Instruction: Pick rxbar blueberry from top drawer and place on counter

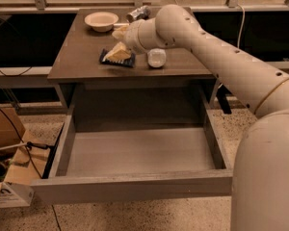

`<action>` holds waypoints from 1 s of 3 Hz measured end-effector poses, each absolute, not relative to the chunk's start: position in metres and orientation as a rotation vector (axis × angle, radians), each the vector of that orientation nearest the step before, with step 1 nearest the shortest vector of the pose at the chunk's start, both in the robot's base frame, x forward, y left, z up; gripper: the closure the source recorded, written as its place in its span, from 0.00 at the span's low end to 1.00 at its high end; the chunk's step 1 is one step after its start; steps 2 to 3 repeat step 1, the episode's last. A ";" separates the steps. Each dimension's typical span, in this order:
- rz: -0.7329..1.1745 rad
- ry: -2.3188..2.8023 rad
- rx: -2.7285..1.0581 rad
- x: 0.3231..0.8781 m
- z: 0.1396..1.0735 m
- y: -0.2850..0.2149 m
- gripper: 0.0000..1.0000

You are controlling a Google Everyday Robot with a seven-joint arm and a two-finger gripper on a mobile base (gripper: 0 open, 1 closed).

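The rxbar blueberry (116, 59), a dark flat wrapper, lies on the counter (82, 57) near its middle front. My gripper (119, 42) hovers right over it with the fingers spread. The lower finger (117, 52) is just above or touching the bar, and the upper finger (120, 31) is clear of it. The gripper does not hold the bar. The top drawer (139, 150) is pulled fully out below the counter, and its grey bottom is bare.
A cream bowl (101, 20) and a silvery can (138, 13) stand at the counter's back. A pale round bottle (156, 57) lies right of the bar. My arm (221, 57) crosses from the right. A cardboard box (5, 129) and cables are on the floor at left.
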State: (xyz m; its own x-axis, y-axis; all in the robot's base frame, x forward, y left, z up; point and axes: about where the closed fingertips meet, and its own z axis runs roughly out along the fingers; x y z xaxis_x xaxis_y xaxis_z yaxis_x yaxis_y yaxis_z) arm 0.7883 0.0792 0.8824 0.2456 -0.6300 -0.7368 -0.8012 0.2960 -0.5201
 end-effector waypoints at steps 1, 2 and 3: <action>0.197 1.455 -1.407 0.788 0.881 0.081 0.00; 0.197 1.455 -1.407 0.788 0.881 0.081 0.00; 0.197 1.455 -1.407 0.788 0.881 0.081 0.00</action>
